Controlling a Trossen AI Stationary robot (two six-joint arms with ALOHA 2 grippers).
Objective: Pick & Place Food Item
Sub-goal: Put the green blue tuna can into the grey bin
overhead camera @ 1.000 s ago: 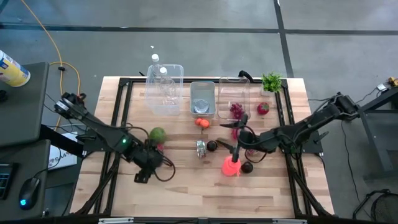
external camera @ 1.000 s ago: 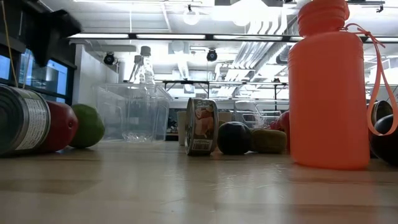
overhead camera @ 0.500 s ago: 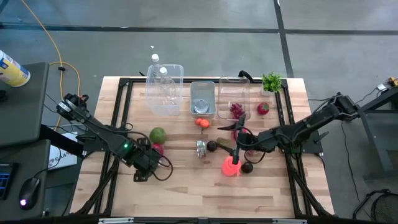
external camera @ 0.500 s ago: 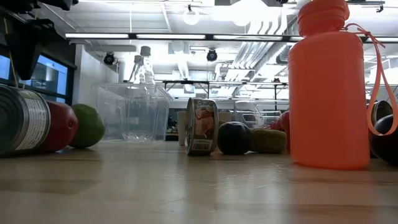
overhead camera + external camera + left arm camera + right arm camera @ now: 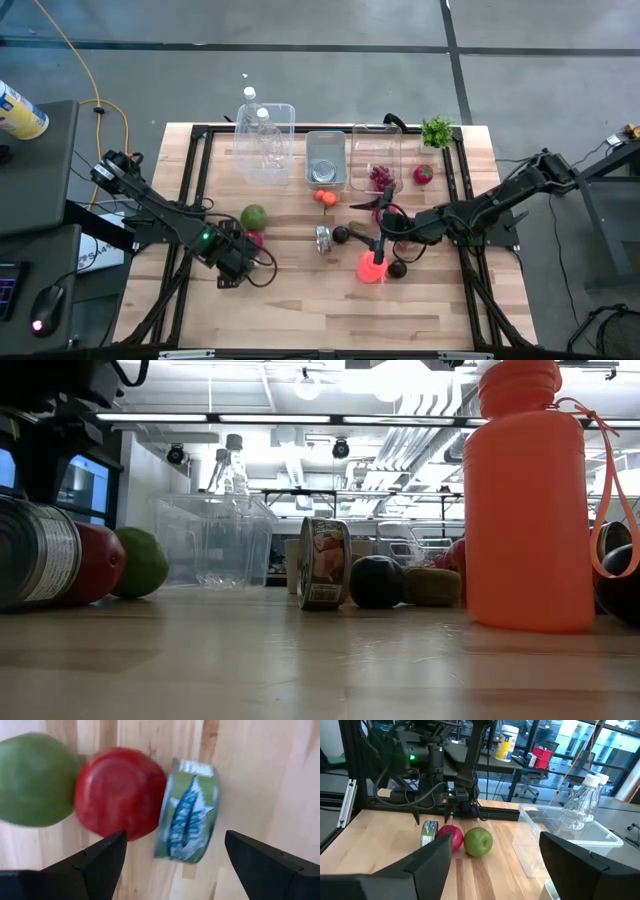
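Note:
In the left wrist view a green-labelled can (image 5: 187, 812) lies on its side on the table. A red apple (image 5: 120, 792) sits against it, and a green apple (image 5: 32, 780) beyond that. My left gripper (image 5: 175, 865) is open and points down. It hangs just above the can and the red apple's edge and touches neither. The high view hides the can under this gripper (image 5: 232, 272). My right gripper (image 5: 375, 222) is open and held level above the table's middle, with nothing between its fingers.
An orange bottle (image 5: 372, 266) stands below my right gripper, with dark fruits (image 5: 397, 268) beside it. A small can (image 5: 322, 237) stands on edge at mid-table. Three clear bins (image 5: 326, 160) line the far edge; the left one holds two plastic bottles (image 5: 582, 805).
My left gripper has sunk toward the can and the red apple and has rolled about its own axis, staying open. In the low view it now reaches lower at the top left. The fruit and cans have not moved.

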